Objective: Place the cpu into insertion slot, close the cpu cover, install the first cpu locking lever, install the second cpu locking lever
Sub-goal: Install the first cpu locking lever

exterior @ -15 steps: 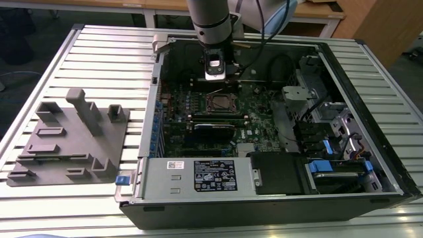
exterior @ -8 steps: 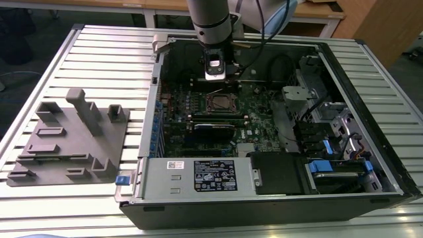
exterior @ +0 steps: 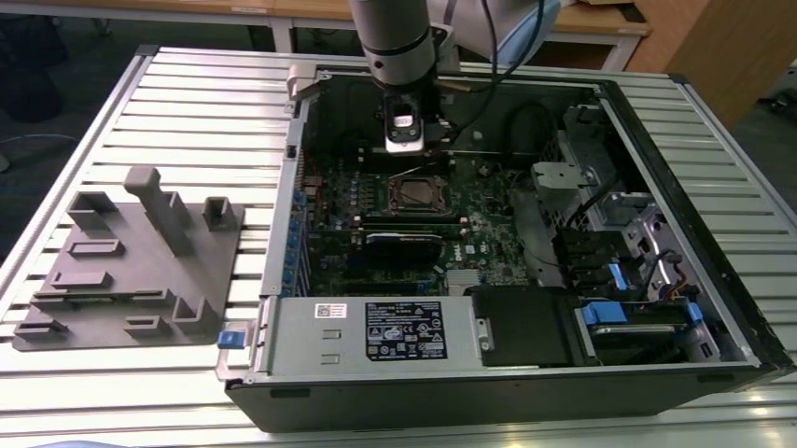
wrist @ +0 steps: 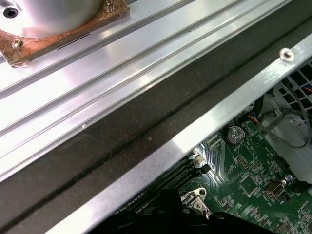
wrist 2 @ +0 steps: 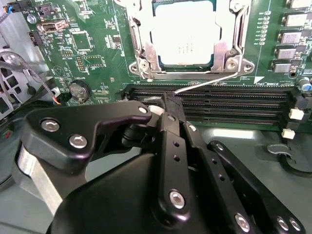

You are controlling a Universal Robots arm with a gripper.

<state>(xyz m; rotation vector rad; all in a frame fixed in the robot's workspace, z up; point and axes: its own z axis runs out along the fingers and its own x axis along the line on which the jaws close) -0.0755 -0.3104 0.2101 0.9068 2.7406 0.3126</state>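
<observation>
Slatted aluminium forms the table (exterior: 149, 103), and on it an open computer case (exterior: 498, 392) lies on its side with a grey moulded fixture (exterior: 125, 261) close beside it on the exterior view's left.

Inside the case the gripper (wrist 2: 170, 103) hangs low over the green motherboard (wrist 2: 92, 53). Its two black fingers are drawn together to a narrow tip. That tip meets the free end of a thin wire locking lever (wrist 2: 214, 81); whether the wire is pinched between the fingers or only pressed by them, I cannot tell. The lever slants up off the board, so it does not look latched yet.

Just beyond the tip run the long black memory slots (wrist 2: 234, 100). Past them sits the insertion slot (exterior: 396, 198), with the cpu (wrist 2: 183, 44) already lying flat in it. The cpu cover (wrist 2: 222, 46) appears folded down around the chip's dull metal top, which shows through its window.

I judge the lever to be stiff, springy steel: light, but likely to push back as it is swung down, and round enough to slip from smooth fingers. Its bent free end gives the most leverage and the surest hold. The cpu is light and rigid, yet the contacts beneath are delicate, so force belongs on the lever, not the chip. The cover is thin sheet and could bend if loaded unevenly.
</observation>
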